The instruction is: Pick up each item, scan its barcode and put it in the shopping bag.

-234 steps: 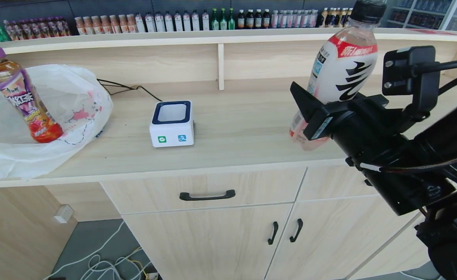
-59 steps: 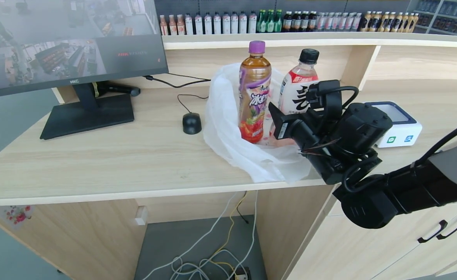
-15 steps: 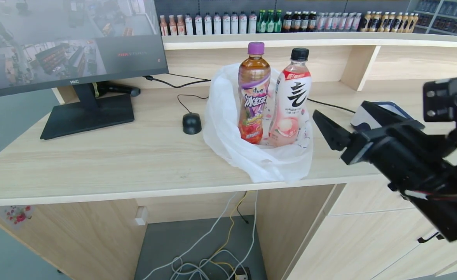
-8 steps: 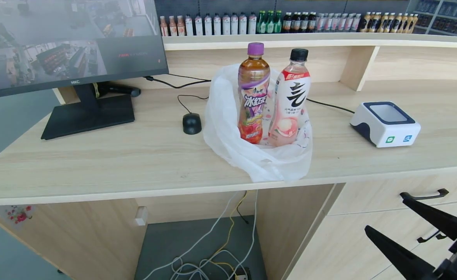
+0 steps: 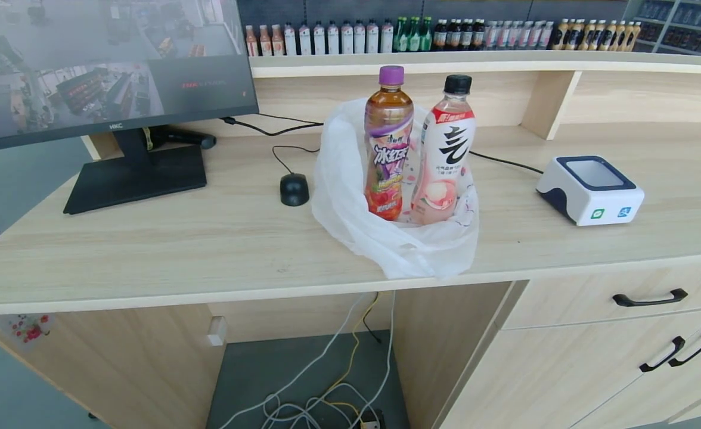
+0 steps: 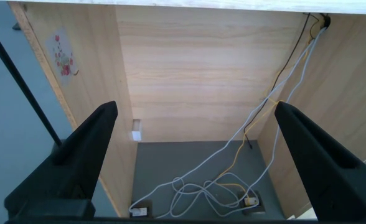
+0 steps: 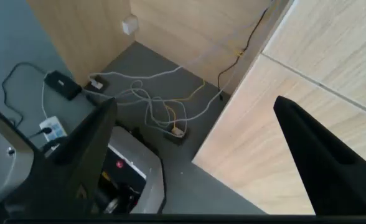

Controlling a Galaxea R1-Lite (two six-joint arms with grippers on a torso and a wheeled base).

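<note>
On the wooden counter (image 5: 177, 244) lies a white plastic shopping bag (image 5: 350, 220) with two bottles standing upright inside, side by side. One is an amber tea bottle (image 5: 388, 143) with a purple cap. The other is a white and pink bottle (image 5: 446, 155) with a black cap. The white barcode scanner (image 5: 589, 190) sits to the right of the bag. My left gripper (image 6: 195, 107) hangs open below the counter's edge, facing the knee space with nothing between its fingers. My right gripper (image 7: 194, 102) is open and empty too, low beside the cabinet front, over the floor.
A monitor (image 5: 106, 65) on a black stand and a black mouse (image 5: 294, 189) occupy the counter's left half. Loose cables (image 6: 214, 186) lie on the floor under the counter. Drawers and cabinet doors (image 5: 624, 357) fill the lower right. Bottles line the back shelf.
My right arm, open beside the bag earlier, has dropped below the counter and out of the head view. The white and pink bottle stays standing in the bag.
</note>
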